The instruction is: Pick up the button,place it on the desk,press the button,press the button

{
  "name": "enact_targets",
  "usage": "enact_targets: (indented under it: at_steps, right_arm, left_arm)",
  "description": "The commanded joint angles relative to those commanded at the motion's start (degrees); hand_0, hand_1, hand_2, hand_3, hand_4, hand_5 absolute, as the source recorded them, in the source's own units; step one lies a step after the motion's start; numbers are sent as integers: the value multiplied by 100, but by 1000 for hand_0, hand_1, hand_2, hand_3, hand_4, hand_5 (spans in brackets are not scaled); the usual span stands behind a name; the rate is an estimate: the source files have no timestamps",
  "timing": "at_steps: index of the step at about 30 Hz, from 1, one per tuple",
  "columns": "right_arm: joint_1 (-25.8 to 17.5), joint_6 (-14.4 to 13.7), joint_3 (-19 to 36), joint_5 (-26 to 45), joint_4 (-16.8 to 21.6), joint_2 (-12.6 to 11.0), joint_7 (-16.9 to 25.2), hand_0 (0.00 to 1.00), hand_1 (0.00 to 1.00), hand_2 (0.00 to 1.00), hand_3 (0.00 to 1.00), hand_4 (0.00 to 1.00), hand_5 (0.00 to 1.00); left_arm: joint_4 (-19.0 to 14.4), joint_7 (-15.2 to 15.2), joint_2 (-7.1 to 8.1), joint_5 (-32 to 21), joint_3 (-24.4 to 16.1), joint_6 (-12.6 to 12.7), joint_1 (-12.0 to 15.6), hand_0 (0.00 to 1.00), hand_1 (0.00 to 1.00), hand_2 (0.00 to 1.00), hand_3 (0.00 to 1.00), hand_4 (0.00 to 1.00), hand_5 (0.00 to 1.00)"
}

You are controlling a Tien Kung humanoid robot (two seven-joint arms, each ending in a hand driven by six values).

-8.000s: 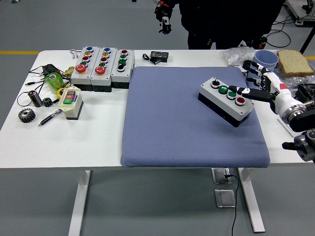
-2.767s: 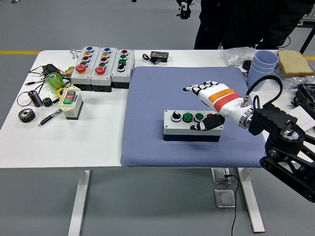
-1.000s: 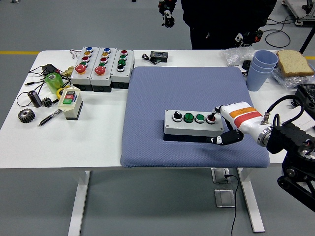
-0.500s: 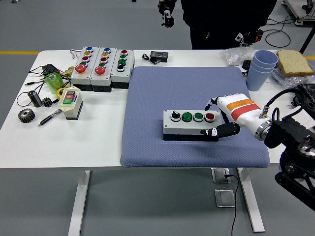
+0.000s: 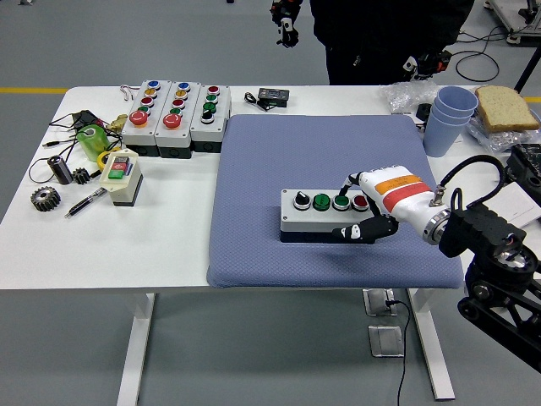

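Note:
A grey button box (image 5: 325,216) with a black knob, two green buttons and a red button lies flat on the blue mat (image 5: 279,161), near its front middle. My right hand (image 5: 359,207), white with orange and red bands, is at the box's right end. Its fingers reach over the box top by the second green button and the red button, and its black thumb lies against the box's front side. Whether a fingertip touches a button I cannot tell. The left arm is not in view.
Three more button boxes (image 5: 175,112) stand at the back left. A small cream switch box (image 5: 121,176), gears, a pen and a green object lie at the left. Stacked blue cups (image 5: 443,118) and bread (image 5: 505,106) are at the back right. A person (image 5: 380,34) stands behind the table.
My right hand has moved left along the box: from over its right end by the red button a second ago to the second green button now. The box has stayed in place.

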Motion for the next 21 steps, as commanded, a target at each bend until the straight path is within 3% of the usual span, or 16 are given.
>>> enact_targets:
  at_steps: [15,18,19,21]
  right_arm:
    - [-69,-15,-74,95,-61,-8,23,133,2,157,640,949,614]
    - [-73,-160,21,212,-22,-13,85,133,2,157,640,949,614]
    - [-80,-378,84,339,8,-21,174,227,17,250,642,925,572]
    - [-94,-599,157,495,62,-30,275,227,17,250,642,925,572]
  left_arm:
    - [0,-4,0,-24,16,0,-6,622,658,675,597,333,635]
    - [0,-5,-1,-31,21,3,-9,622,658,675,597,333,635]
    - [0,-5,-1,-38,24,3,-10,622,658,675,597,334,637]
    - [0,-8,0,-50,29,3,-10,622,658,675,597,334,637]
